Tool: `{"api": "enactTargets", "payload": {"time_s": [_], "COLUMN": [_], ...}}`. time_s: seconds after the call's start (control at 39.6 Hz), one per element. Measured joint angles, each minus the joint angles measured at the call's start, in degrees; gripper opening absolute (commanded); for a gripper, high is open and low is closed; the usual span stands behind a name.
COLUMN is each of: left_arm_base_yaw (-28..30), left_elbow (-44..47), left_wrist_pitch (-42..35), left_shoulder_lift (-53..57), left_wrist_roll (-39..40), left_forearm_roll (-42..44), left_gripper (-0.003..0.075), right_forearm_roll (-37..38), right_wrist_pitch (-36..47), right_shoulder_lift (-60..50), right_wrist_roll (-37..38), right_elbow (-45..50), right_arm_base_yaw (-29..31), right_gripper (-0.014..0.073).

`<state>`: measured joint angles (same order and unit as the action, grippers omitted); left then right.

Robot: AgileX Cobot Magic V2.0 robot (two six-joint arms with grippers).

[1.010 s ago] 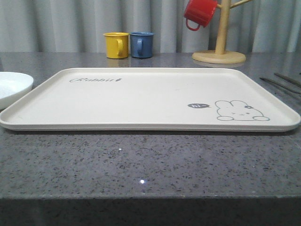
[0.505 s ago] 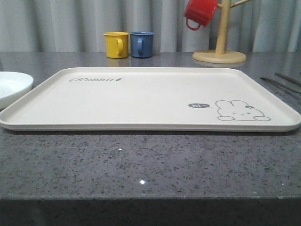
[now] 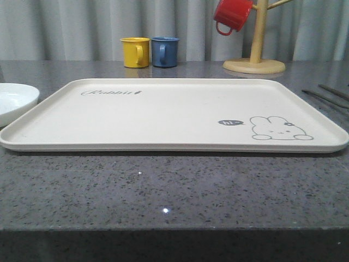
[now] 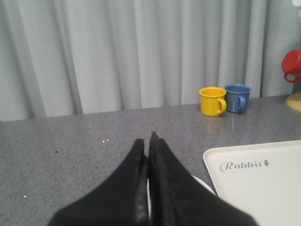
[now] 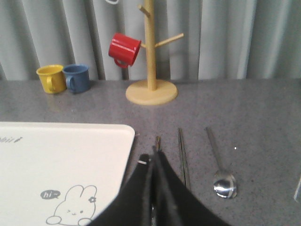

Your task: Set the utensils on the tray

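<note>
We see cream tray (image 3: 163, 112) bare; chopsticks (image 5: 182, 153), spoon (image 5: 221, 169) on counter (image 3: 174, 191) beside it; left gripper (image 4: 149, 139), right gripper (image 5: 154, 153) both pressed together, holding nothing.

On my left wrist camera the left pincer (image 4: 149, 141) has its two black fingers pressed flat together, tips meeting with no gap. My right pincer (image 5: 154, 155) looks the same, both dark fingers closed tip to tip, nothing held between them.
</note>
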<state>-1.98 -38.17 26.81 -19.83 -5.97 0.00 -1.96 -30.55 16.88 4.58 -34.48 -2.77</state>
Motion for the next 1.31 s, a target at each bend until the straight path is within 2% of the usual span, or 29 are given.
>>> {"api": "enactTargets", "payload": {"time_s": [0.4,0.45,0.5,0.58,0.68,0.73,0.81,0.91,1.06,1.21,1.31], "left_arm_base_yaw": [0.0,0.0,0.0,0.0,0.0,0.0,0.0,0.0,0.0,0.0,0.0], "left_elbow": [-0.15,0.11,0.44,0.96,1.17,1.17,1.19,1.05,-2.47,-7.35,-9.72], "left_wrist_pitch": [2.34,2.34,2.56,2.92,3.92,4.45,4.68,5.65,12.26,19.11,20.87], "left_shoulder_lift": [-8.44,-9.06,-9.74,-10.76,-12.01,-12.55,-13.6,-14.95,-19.27,-26.8,-31.95], "left_wrist_roll": [0.0,0.0,0.0,0.0,0.0,0.0,0.0,0.0,0.0,0.0,0.0], "left_forearm_roll": [0.0,0.0,0.0,0.0,0.0,0.0,0.0,0.0,0.41,1.35,1.56], "left_gripper": [-0.0018,-0.0018,-0.001,0.0074,0.029,0.0407,0.0493,0.0503,0.0503,0.0503,0.0503], "right_forearm_roll": [0.0,0.0,0.0,0.0,0.0,0.0,0.0,0.1,0.1,0.1,0.1], "right_wrist_pitch": [-3.81,-3.95,-4.07,-4.2,-4.29,-4.42,-4.54,-4.54,-4.54,-4.54,-4.54], "right_shoulder_lift": [11.78,12.59,13.27,14.09,14.82,15.06,15.16,15.18,15.18,15.18,15.18], "right_wrist_roll": [0.0,0.0,0.0,0.0,0.0,0.0,0.0,0.0,0.0,0.0,0.0], "right_elbow": [-0.87,-0.87,-0.87,-0.87,-0.87,-0.87,-0.87,-0.87,-0.87,-0.87,-0.87], "right_arm_base_yaw": [0.0,0.0,0.0,0.0,0.0,0.0,0.0,0.0,0.0,0.0,0.0], "right_gripper": [-0.0066,-0.0053,-0.0002,0.0115,0.034,0.0413,0.0459,0.0454,0.0454,0.0454,0.0454]}}
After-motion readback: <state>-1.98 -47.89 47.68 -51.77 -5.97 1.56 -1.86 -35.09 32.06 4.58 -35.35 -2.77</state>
